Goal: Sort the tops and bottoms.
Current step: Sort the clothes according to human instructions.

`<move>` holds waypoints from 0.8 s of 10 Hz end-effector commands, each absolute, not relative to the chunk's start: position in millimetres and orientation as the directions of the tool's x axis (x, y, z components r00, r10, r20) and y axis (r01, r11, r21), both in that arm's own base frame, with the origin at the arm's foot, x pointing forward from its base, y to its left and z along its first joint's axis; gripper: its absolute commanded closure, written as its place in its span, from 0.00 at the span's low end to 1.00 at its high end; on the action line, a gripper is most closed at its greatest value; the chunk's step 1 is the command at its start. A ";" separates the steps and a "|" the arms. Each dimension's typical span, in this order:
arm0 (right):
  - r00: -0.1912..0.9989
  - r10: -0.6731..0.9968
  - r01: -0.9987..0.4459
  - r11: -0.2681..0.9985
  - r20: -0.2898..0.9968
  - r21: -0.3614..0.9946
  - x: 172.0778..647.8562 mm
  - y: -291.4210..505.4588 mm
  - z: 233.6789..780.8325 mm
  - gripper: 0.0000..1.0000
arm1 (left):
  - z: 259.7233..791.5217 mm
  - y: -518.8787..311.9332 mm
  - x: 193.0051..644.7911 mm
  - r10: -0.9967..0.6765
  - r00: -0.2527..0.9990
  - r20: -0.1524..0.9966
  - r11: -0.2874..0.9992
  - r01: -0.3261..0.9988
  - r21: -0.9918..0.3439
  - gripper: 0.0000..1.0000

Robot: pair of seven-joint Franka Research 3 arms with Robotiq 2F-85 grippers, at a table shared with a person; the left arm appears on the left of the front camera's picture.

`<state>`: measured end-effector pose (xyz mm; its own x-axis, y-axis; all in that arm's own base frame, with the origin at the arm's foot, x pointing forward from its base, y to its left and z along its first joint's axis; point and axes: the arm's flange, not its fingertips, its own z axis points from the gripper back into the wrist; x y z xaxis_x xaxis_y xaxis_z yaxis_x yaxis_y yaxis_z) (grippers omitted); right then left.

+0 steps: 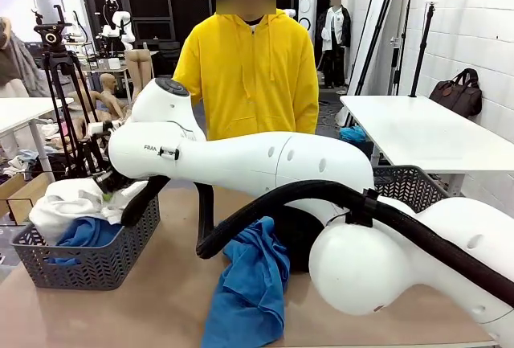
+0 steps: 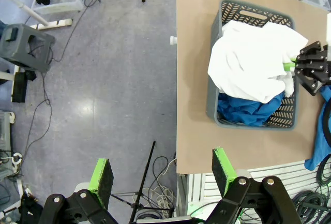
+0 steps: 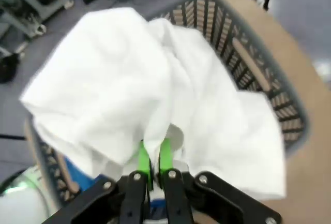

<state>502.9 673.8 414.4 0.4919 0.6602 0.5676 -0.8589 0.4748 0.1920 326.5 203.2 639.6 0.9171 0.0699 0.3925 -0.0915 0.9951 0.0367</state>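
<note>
White shirt [image 3: 119,79] pinched in right tool [image 3: 154,154] over basket [image 3: 227,38] | left tool [image 2: 161,166] spread, empty

Heaped white shirt [image 2: 253,58] blocks basket [image 2: 248,9] mouth; right arm [image 1: 265,159] spans table [image 1: 161,300].

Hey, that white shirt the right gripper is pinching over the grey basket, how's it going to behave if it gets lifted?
Probably floppy: the white shirt bunches in soft folds around the shut right gripper. Likely light, since a small pinch gathers thin cloth. It may drag or snag on the basket rim, where cloth drapes over the edge.
</note>
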 end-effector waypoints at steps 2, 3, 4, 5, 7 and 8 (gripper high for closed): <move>0.486 0.761 -0.874 0.413 0.429 0.257 618.9 830.3 412.9 1.00 | 640.4 204.8 326.0 0.075 0.916 0.394 0.995 -0.098 0.037 0.00; 0.475 0.780 -0.879 0.396 0.408 0.266 615.4 831.4 405.1 1.00 | 640.4 204.8 326.0 0.075 0.916 0.394 0.995 -0.098 0.037 0.00; 0.456 0.785 -0.889 0.383 0.418 0.250 615.5 832.0 408.2 1.00 | 640.4 204.8 326.0 0.075 0.916 0.394 0.995 -0.098 0.037 0.00; 0.439 0.785 -0.898 0.369 0.437 0.239 616.3 832.5 419.1 1.00 | 640.4 204.8 326.0 0.075 0.916 0.394 0.995 -0.098 0.037 0.00; 0.383 0.757 -0.923 0.331 0.530 0.194 612.8 835.7 457.1 1.00 | 640.4 204.8 326.0 0.075 0.916 0.394 0.995 -0.098 0.037 0.00; 0.346 0.748 -0.937 0.306 0.566 0.167 608.7 836.4 473.4 1.00 | 640.4 204.8 326.0 0.075 0.916 0.394 0.995 -0.098 0.037 0.00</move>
<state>489.0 674.6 427.7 0.3899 0.7503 0.5338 -0.9189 0.3552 0.1718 326.5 203.3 639.6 0.9171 0.0699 0.3924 -0.0915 0.9951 0.0367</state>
